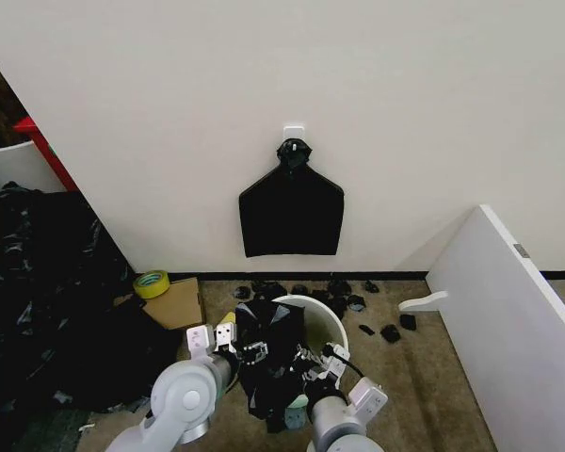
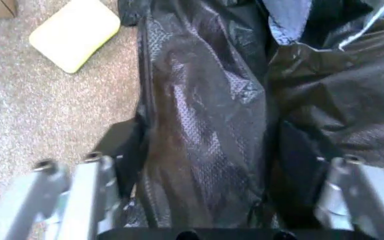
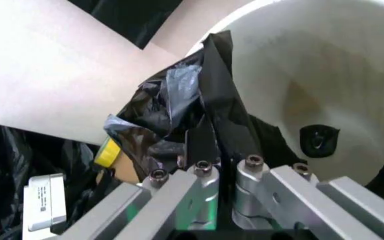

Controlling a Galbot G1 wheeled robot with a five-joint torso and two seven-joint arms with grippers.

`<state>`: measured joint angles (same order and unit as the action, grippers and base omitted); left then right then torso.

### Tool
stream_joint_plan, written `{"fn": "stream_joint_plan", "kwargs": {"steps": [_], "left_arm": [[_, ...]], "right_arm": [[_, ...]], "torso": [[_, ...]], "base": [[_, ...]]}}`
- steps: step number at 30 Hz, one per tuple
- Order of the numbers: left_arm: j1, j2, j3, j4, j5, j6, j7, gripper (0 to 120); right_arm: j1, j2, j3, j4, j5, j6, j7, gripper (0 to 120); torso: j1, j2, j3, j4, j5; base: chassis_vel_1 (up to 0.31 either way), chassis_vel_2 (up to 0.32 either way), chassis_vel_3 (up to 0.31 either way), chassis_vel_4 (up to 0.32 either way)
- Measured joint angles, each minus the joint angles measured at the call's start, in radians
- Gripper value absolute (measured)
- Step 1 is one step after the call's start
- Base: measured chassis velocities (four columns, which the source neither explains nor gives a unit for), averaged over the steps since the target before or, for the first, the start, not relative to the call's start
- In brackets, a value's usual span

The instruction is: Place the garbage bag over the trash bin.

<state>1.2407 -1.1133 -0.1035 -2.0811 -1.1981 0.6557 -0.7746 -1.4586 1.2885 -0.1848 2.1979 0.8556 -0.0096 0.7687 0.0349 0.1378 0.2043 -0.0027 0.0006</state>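
Head view: bag [image 1: 268, 363] hangs crumpled between both grippers, long axis vertical, draped at bin [image 1: 328, 325] near rim.

Left wrist view: left gripper [image 2: 209, 200] jaws apart, black film bunched between them.

Right wrist view: right gripper [image 3: 222, 167] jaws clamped on bag edge; bin mouth just beyond, unlined.

Garbage bag [image 1: 268, 363] black – trash bin [image 1: 328, 325] cream-white – tape roll [image 1: 152, 282] yellow-green.

A bare test room: plain cream wall [image 1: 358, 85] with a bag on a hook [image 1: 293, 127], carpet [image 1: 414, 377] strewn with black scraps [image 1: 390, 332], a heap of black plastic [image 1: 38, 311] at left, tape roll [image 1: 152, 283] on a box [image 1: 177, 303].
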Motion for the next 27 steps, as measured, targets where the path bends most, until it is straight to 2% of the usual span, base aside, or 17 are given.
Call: {"fn": "stream_joint_plan", "kwargs": {"steps": [3,4,8,10,15,23,27], "left_arm": [[-0.013,-0.002,0.009,0.018,0.008,-0.001,0.0,51],[-0.013,-0.002,0.009,0.018,0.008,-0.001,0.0,51],[-0.028,-0.007,0.011,0.04,0.009,-0.001,-0.001,32],[-0.03,-0.007,0.009,0.044,0.009,0.0,-0.003,29],[-0.035,0.01,-0.018,0.048,0.004,-0.003,0.0,8],[-0.034,0.038,-0.054,0.019,0.007,-0.026,0.036,5],[-0.021,0.066,-0.065,-0.031,0.053,-0.042,0.08,5]], "right_arm": [[0.009,-0.01,-0.011,-0.016,-0.021,-0.002,-0.005,0],[0.009,-0.01,-0.011,-0.016,-0.021,-0.002,-0.005,0],[0.022,-0.044,-0.006,-0.058,-0.079,-0.004,-0.032,0],[0.024,-0.053,-0.002,-0.062,-0.089,-0.004,-0.038,0],[0.034,-0.09,0.025,-0.078,-0.18,0.029,-0.098,0],[0.054,-0.111,0.075,-0.098,-0.245,0.072,-0.156,0],[0.065,-0.123,0.127,-0.13,-0.263,0.098,-0.201,0]], "torso": [[0.0,0.0,0.0,0.0,0.0001],[0.0,0.0,0.0,0.0,0.0001],[0.0,0.0,0.0,0.0001,0.0002],[0.0,0.0,0.0,-0.0001,0.0003],[0.0,0.0,0.0,0.0,-0.0002],[0.0,0.0,0.0,0.0001,0.0],[0.0,0.0,0.0,0.0,-0.0001]], "base": [[0.0,0.0,0.0,0.0],[0.0,0.0,0.0,0.0],[0.0,0.0,0.0,0.0],[0.0,0.0,0.0,0.0],[0.0,0.0,0.0,0.0],[0.0,0.0,0.0,0.0],[0.0,0.0,0.0,0.0]]}}
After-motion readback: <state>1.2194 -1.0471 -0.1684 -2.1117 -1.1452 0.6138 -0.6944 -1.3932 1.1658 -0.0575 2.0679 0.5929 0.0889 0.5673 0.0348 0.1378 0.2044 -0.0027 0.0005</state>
